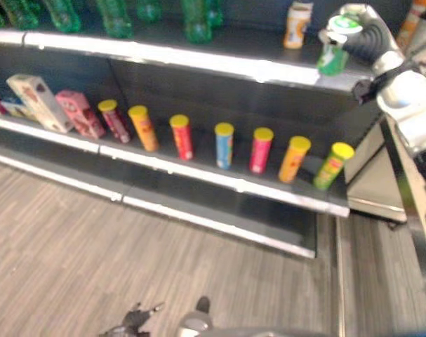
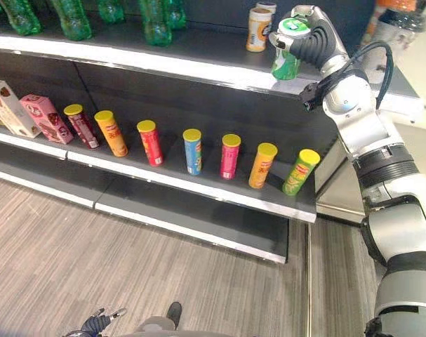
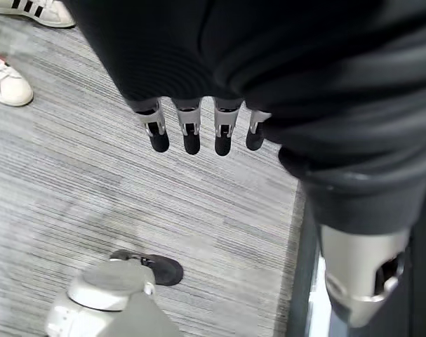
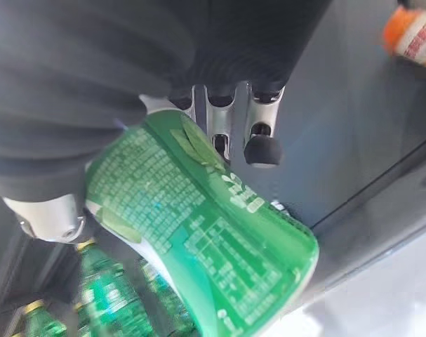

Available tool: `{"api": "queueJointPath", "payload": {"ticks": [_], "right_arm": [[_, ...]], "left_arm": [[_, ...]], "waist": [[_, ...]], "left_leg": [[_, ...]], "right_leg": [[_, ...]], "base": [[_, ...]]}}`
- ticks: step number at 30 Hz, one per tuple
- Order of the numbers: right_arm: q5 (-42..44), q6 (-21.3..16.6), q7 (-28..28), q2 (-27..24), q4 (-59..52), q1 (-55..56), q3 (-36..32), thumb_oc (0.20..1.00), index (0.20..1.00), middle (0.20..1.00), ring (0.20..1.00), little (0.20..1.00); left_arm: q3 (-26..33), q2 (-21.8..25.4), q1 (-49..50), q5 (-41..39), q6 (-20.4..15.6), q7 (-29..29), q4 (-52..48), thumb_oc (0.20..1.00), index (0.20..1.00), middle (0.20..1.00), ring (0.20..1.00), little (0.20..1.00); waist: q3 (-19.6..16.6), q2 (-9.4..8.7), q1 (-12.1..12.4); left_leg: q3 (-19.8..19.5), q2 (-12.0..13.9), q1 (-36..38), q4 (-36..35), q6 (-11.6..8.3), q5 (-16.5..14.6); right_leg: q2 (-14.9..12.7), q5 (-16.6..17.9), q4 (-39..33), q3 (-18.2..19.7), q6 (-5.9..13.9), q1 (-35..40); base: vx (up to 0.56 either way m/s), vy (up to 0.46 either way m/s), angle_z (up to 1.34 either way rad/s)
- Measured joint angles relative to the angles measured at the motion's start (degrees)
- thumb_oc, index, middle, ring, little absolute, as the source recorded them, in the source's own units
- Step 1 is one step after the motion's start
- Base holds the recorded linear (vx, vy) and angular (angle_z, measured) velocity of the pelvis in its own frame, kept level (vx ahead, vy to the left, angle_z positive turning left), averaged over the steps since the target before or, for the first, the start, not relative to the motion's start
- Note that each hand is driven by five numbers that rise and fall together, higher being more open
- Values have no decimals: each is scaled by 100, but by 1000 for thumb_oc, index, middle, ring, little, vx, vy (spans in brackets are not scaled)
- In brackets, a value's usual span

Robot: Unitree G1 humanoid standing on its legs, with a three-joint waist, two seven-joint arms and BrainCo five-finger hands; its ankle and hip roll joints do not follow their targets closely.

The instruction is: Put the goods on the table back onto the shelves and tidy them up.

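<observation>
The right hand [image 2: 305, 38] has its fingers [image 4: 262, 147] curled round a green can [image 2: 288, 56], holding it at the front edge of the top shelf [image 2: 198, 67], beside an orange bottle [image 2: 258, 28]. Released this close to the lip, the can could tip off. The left hand [image 3: 198, 130] hangs slack over the floor.

Held can [image 2: 286, 62]: green, white top
Far bottles [image 2: 76, 20]: green
Tube lids [image 2: 191, 134]: yellow
Boxes [image 2: 44, 118]: pink, cream
Floor [image 2: 93, 267]: grey, striped
</observation>
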Motion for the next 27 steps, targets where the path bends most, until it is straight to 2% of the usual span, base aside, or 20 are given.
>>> {"api": "queueJointPath", "payload": {"ticks": [5,9,12,19,23,27], "right_arm": [[-6,38,-70,77,569,-140,-2,200,200,200,200,200],[-10,103,-90,72,886,-166,-24,200,200,200,200,200],[-64,124,-139,94,1031,-173,-32,200,200,200,200,200],[-346,145,-307,140,1618,-363,-35,200,200,200,200,200],[-505,152,-433,70,1756,-367,-38,200,200,200,200,200],[-574,150,-495,65,1844,-439,-21,200,200,200,200,200]], "left_arm": [[-9,23,51,-2,15,-1,39,1000,1000,1000,1000,1000],[-4,65,60,-2,46,-2,188,1000,1000,1000,1000,1000],[-4,68,71,-1,77,-3,230,1000,1000,1000,1000,1000],[-5,76,48,-1,72,-2,240,1000,1000,1000,1000,1000],[-5,97,46,0,74,-1,253,1000,1000,1000,1000,1000],[-8,102,52,1,73,24,297,1000,1000,1000,1000,1000]], "waist": [[-25,-31,211],[-55,-38,306],[-58,-31,453],[-107,66,531],[-119,85,488],[-120,84,463]], "left_leg": [[-256,-11,-178,-6,-104,-25],[-256,-7,-290,30,-124,54],[-286,-26,-281,9,-81,129],[-424,-60,-279,7,-100,143],[-518,-79,-354,4,-146,116],[-531,-101,-353,6,-99,155]], "right_leg": [[36,-91,1,-329,-6,94],[38,-175,0,-646,26,203],[36,-178,0,-697,33,233],[46,-236,0,-829,46,351],[50,-255,0,-943,46,370],[33,-253,1,-953,48,357]], "base": [[42,-75,37],[77,-73,45],[28,-28,16],[20,-19,12],[22,-7,13],[9,-4,4]]}}
